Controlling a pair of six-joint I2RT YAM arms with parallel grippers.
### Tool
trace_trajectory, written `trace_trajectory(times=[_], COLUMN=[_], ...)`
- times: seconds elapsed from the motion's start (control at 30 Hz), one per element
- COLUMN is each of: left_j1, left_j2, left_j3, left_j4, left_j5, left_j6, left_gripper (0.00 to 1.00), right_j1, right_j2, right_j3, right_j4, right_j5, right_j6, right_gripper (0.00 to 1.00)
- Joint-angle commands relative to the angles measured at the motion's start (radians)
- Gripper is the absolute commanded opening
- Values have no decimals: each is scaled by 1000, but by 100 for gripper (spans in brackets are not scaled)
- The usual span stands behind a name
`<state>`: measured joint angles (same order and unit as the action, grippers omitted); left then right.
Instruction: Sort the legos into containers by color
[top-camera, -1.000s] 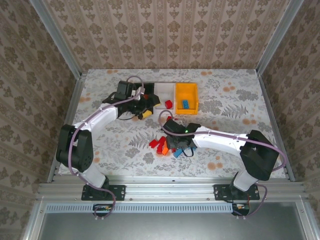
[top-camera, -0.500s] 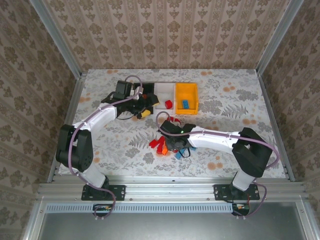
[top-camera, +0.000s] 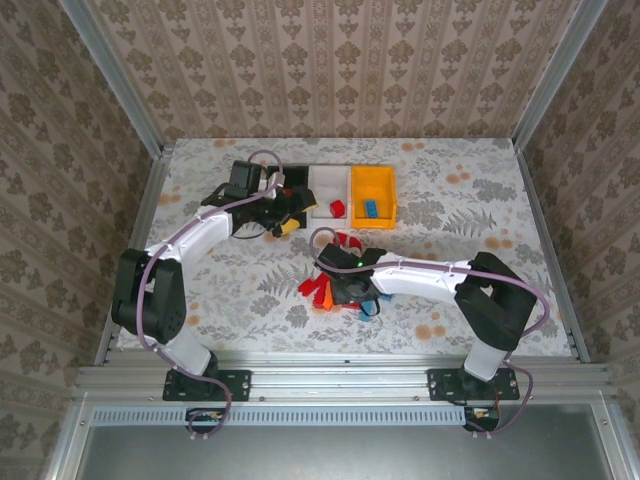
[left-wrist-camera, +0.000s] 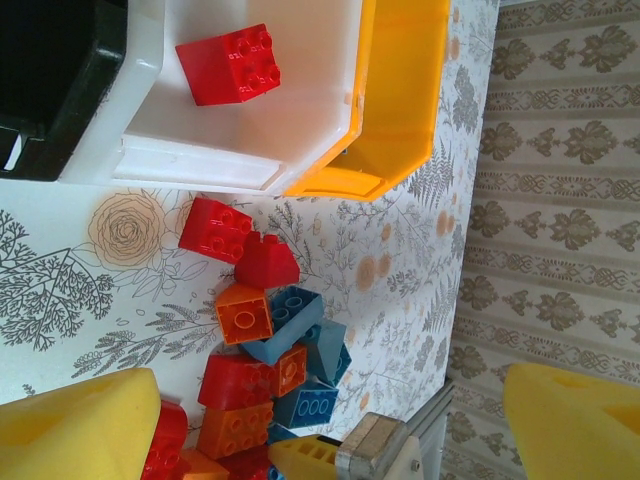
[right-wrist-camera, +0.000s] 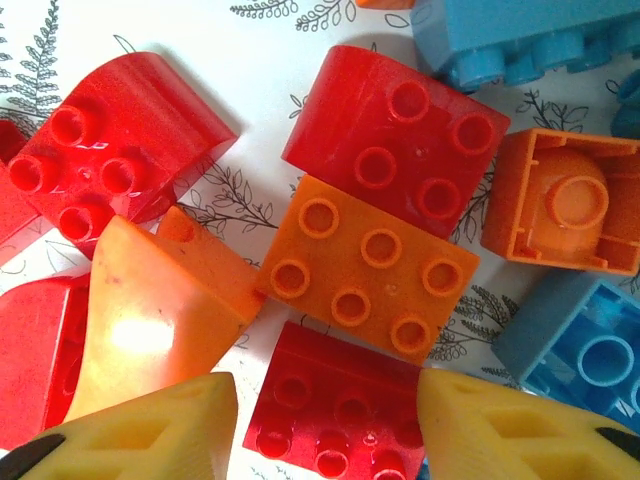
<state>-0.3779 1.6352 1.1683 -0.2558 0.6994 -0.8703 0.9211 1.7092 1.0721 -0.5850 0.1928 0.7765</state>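
- Your table (top-camera: 200, 170) has a floral-print top, and around it stand patterned wallpaper walls (top-camera: 330, 60) and metal posts (top-camera: 115, 75).
- Your left gripper (left-wrist-camera: 325, 415) hangs by the black bin (left-wrist-camera: 50, 90) with its jaws wide apart and empty.
- The white bin (left-wrist-camera: 200, 160) holds a glossy red studded brick (left-wrist-camera: 230, 63), and the orange bin (top-camera: 390, 190) a blue one (top-camera: 371, 208).
- The pile (top-camera: 322, 290) of red, orange and blue bricks lies on the table near the bins.
- Your right gripper (right-wrist-camera: 330, 425) is released, with a red pile brick (right-wrist-camera: 335, 415) between its yellow fingers.

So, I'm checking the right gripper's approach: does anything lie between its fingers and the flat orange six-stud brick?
Yes. A red brick lies between the right gripper's open fingertips, in front of the orange brick.
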Motion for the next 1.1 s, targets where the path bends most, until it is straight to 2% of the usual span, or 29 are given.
trace_trajectory(times=[0.0,0.4,0.6,0.73,1.07], left_j1=[5,1,0,-1,0], left_j2=[-20,-7,-5,-2,0], left_j3=[28,27,31,32,34], left_j4=[-4,-5,-19,-21,-25], left_j5=[6,-3,-15,-20,-19], left_j6=[15,24,40,44,44], left_gripper=[90,90,90,90,90], right_j1=[7,0,19,18,18], right_j2=[-40,-137,-86,-49,25], right_j3=[-49,-134,-94,-77,-26], right_j4=[-37,-18,34,3,31], right_j5=[-21,-34,-81,-36,-49], right_j6=[1,-35,-3,15,11], right_gripper=[54,58,65,67,69])
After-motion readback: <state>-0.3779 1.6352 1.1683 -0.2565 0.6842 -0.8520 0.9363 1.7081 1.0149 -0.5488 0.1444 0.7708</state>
